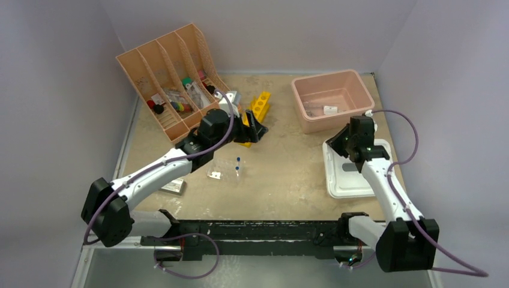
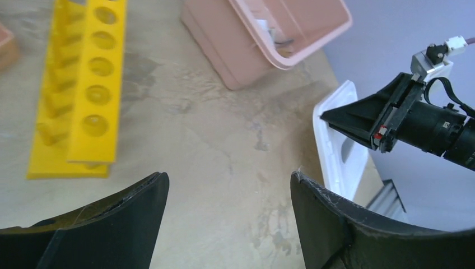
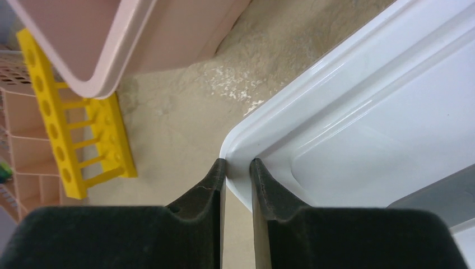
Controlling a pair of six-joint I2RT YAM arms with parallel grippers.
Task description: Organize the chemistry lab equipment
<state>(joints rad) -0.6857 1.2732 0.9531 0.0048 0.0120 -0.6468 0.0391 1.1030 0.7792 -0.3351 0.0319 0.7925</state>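
My right gripper [image 3: 238,165] is shut on the corner rim of the white lid [image 3: 358,129], one finger inside the rim and one outside. In the top view the lid [image 1: 354,174] is held up over the table right of centre, with that gripper [image 1: 337,144] at its far left corner. My left gripper [image 2: 229,182] hangs open over bare table beside the yellow rack [image 2: 84,84], holding nothing. Two blue-tipped pipettes [image 1: 238,165] and a white packet [image 1: 215,175] lie mid-table. A silver blister sheet [image 1: 174,186] lies partly under the left arm.
The pink tub [image 1: 354,81] stands at the back right with small items in it. The peach slotted organizer [image 1: 135,69] at the back left holds several small items. The yellow rack [image 1: 260,105] lies between them, by the left gripper [image 1: 255,129].
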